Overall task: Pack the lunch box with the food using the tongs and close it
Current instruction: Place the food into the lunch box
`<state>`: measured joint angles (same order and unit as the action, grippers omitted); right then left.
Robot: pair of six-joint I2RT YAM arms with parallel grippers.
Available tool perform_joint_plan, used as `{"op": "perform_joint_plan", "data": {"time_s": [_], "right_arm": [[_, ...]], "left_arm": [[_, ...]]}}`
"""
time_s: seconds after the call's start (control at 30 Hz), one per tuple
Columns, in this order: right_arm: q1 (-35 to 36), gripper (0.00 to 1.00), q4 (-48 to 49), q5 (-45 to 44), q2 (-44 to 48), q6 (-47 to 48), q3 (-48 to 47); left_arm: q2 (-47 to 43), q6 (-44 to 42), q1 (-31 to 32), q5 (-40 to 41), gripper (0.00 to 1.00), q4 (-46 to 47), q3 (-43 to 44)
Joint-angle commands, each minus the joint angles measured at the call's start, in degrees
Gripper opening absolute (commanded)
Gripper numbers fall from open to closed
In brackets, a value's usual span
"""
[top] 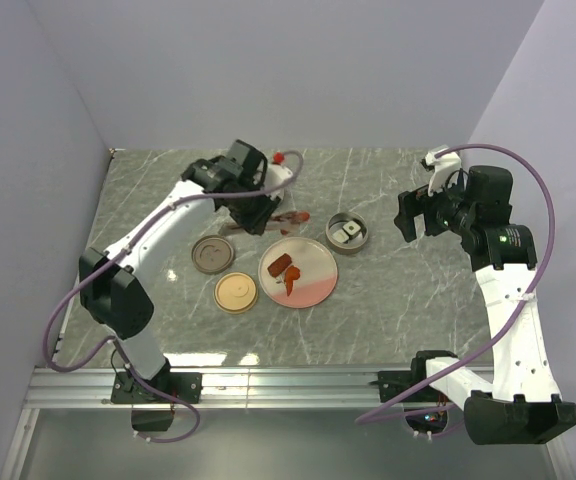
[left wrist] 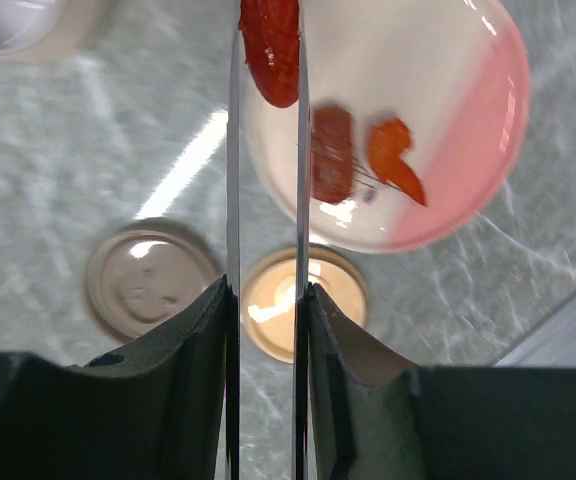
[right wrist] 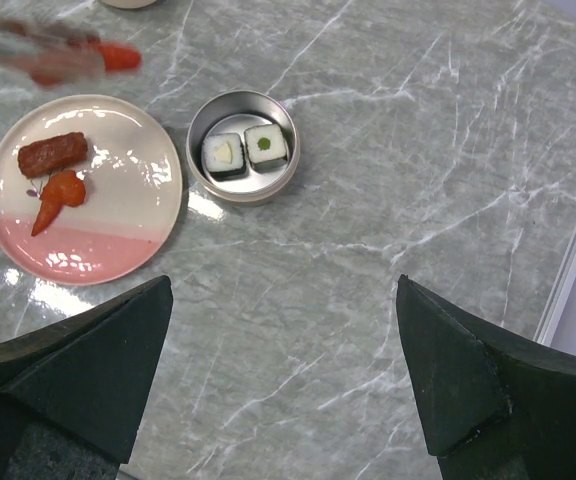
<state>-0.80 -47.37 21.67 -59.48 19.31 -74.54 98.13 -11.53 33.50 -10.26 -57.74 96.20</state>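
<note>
My left gripper (top: 256, 212) (left wrist: 266, 290) is shut on the silver tongs (left wrist: 233, 180), squeezing both arms. The tong tips (top: 286, 216) pinch a red sausage (left wrist: 273, 45) (right wrist: 110, 57) above the table, just beyond the plate's far rim. On the pink-and-cream plate (top: 318, 285) (right wrist: 118, 235) lie another red sausage (right wrist: 52, 155) and an orange carrot piece (right wrist: 56, 195). To the right of the plate, the round metal lunch box (top: 346, 232) (right wrist: 241, 190) holds two sushi pieces (right wrist: 225, 155). My right gripper (top: 413, 215) (right wrist: 283, 370) hangs open to the right of the box, holding nothing.
Two round lids lie left of the plate, a brown one (top: 211, 254) (left wrist: 148, 280) and a tan one (top: 236, 293) (left wrist: 313, 300). Grey walls close in the marble table on three sides. A small red-tipped object (top: 279, 157) sits by the back wall.
</note>
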Motion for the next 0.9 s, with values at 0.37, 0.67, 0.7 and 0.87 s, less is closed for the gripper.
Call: {"op": "perform_joint_plan", "data": {"time_s": [0.37,0.67,0.7,0.87], "right_arm": [[-0.3,1.0,1.7,0.0,-1.4,-0.8,-0.7],[-0.3,1.0,2.0,0.2,-2.6,-1.0,-0.9],[-0.3,1.0,2.1,0.3,-2.6,-1.0,-0.9],[-0.3,1.0,2.0,0.6,-3.0,-1.0,-0.5]], "left_arm": [[13.6,-7.2,-14.0,2.0,0.16,-3.7,28.2],[17.4,-8.2,-15.3,2.4,0.16,-0.7,28.0],[17.7,-8.3,-15.3,2.4,0.16,-0.5,27.6],[19.5,-8.8,-15.3,3.3,0.16,1.0,26.5]]}}
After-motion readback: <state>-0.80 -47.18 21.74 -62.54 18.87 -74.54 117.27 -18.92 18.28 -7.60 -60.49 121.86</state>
